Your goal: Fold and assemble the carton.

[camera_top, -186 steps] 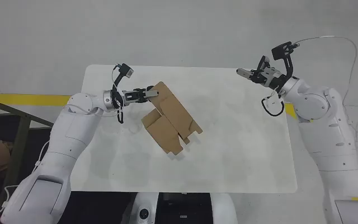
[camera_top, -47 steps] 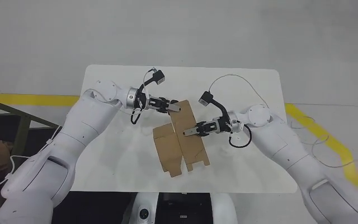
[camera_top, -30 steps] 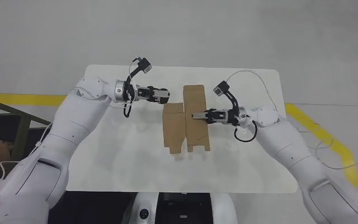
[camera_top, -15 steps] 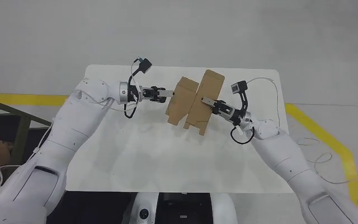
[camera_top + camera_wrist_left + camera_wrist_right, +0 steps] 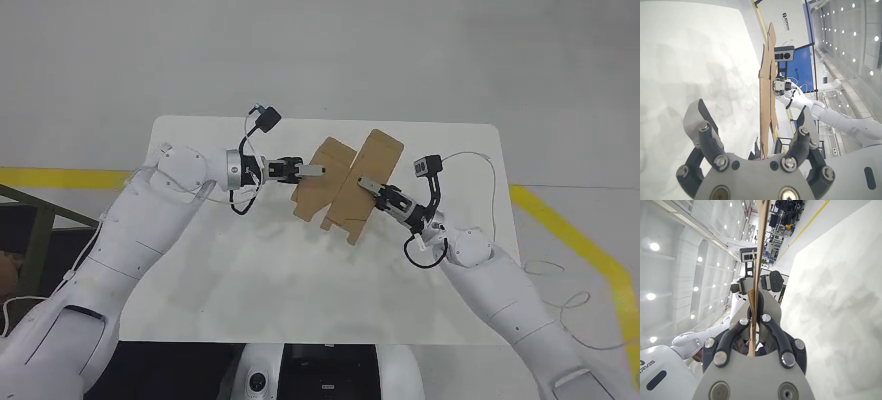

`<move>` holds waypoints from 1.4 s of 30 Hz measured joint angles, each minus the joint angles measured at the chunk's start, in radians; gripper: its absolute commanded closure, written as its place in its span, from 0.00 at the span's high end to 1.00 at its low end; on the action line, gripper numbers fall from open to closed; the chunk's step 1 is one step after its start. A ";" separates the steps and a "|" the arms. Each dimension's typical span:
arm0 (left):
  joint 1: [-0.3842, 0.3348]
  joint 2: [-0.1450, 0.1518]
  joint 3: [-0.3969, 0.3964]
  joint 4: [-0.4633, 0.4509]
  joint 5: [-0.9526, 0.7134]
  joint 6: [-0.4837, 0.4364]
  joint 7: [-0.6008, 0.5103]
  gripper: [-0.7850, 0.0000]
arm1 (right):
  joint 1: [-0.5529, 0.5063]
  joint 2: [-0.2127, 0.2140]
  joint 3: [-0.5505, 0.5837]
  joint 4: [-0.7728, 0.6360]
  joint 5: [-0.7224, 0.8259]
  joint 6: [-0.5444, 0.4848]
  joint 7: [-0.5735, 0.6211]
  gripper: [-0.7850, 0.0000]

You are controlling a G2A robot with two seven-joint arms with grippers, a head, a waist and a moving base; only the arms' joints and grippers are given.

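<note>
A flat, unfolded brown carton [image 5: 352,186] hangs tilted above the middle back of the white table [image 5: 250,280]. My right gripper [image 5: 366,184] is shut on its right side; in the right wrist view the cardboard [image 5: 758,262] runs edge-on between the closed fingers of that gripper [image 5: 755,294]. My left gripper [image 5: 312,171] is at the carton's left edge, open. In the left wrist view the cardboard [image 5: 765,98] stands edge-on, its near end between the spread fingers of the left gripper [image 5: 751,107] and apart from both pads. The right gripper [image 5: 780,86] clamps its far side.
The table's front half [image 5: 300,300] lies bare below the carton. A thin white cable [image 5: 480,165] loops from the right arm over the table's back right corner. A yellow floor line [image 5: 70,178] runs past the table on both sides.
The left gripper held the carton above the table earlier; the right gripper has taken it over. The left gripper has opened and moved right, up to the carton's left edge.
</note>
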 measured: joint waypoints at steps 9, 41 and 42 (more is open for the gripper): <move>0.015 0.000 -0.006 -0.009 -0.001 0.015 0.028 1.00 | -0.009 0.001 0.020 -0.003 -0.034 0.035 -0.055 0.00; 0.071 -0.080 0.045 -0.011 -0.154 0.044 0.267 1.00 | -0.283 -0.009 0.196 -0.378 -0.177 0.361 -0.547 0.00; 0.066 -0.086 0.052 -0.003 -0.160 0.043 0.263 1.00 | -0.283 -0.012 0.196 -0.376 -0.180 0.360 -0.549 0.00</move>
